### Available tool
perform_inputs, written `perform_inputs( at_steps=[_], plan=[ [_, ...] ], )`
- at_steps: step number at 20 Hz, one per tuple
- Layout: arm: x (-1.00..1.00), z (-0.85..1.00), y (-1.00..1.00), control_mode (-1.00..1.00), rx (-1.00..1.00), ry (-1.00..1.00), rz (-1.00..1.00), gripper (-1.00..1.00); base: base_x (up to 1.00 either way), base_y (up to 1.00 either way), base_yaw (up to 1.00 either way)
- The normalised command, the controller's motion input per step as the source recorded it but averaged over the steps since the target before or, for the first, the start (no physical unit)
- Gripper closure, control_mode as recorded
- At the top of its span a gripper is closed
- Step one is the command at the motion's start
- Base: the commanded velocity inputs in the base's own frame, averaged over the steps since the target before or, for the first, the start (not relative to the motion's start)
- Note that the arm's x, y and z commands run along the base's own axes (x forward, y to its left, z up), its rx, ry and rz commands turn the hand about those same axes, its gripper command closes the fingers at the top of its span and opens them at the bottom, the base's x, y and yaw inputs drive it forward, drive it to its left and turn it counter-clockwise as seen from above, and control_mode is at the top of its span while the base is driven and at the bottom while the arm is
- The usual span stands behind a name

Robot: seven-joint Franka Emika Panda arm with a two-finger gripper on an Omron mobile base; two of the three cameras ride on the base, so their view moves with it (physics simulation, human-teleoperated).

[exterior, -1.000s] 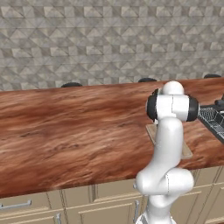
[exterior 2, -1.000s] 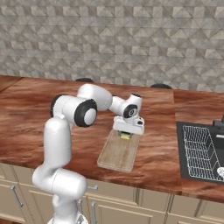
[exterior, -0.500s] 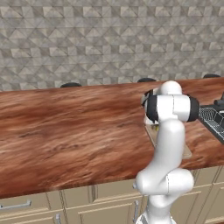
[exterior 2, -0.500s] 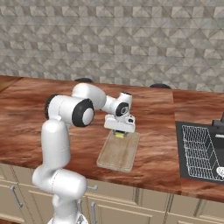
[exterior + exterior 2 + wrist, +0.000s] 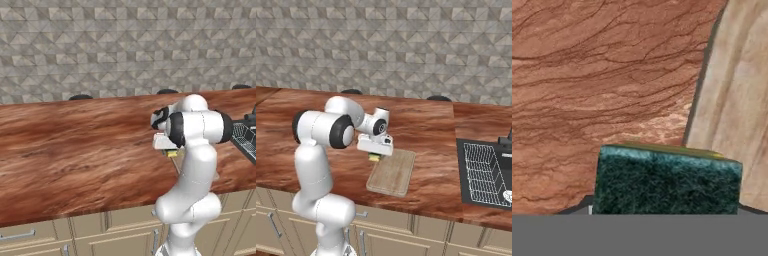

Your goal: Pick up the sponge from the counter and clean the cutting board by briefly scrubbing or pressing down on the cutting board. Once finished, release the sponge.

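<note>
A dark wire dish rack (image 5: pixel 487 172) sits at the right end of the worktop, its corner also showing at the right edge of the left base view (image 5: pixel 246 140). Behind runs a grey tiled wall (image 5: pixel 406 45) patterned in triangles, with small dark rounded shapes (image 5: pixel 351 91) along its foot. Beige cabinets (image 5: pixel 60 235) with silver handles (image 5: pixel 17 234) stand below

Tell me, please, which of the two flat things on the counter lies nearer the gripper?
The pale cutting board, just right of the gripper; the dark wire rack sits far off by the right end.
</note>
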Motion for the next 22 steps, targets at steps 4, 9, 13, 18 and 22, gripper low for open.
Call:
perform_inputs(
  at_steps=[4,9,13,18,22],
  plan=[
    [-0.89,0.08,0.76,-1.00,0.00,0.00,0.02,1.00,0.00,0.00,0.00],
    [-0.85,0.21,0.79,-1.00,0.00,0.00,0.03,1.00,0.00,0.00,0.00],
    [-0.65,-0.07,1.00,-1.00,0.00,0.00,0.02,1.00,0.00,0.00,0.00],
    [0.10,0.00,0.59,-1.00,0.00,0.00,0.00,1.00,0.00,0.00,0.00],
    [0.27,0.04,0.08,-1.00,-0.01,0.00,0.00,-1.00,0.00,0.00,0.00]
  ],
)
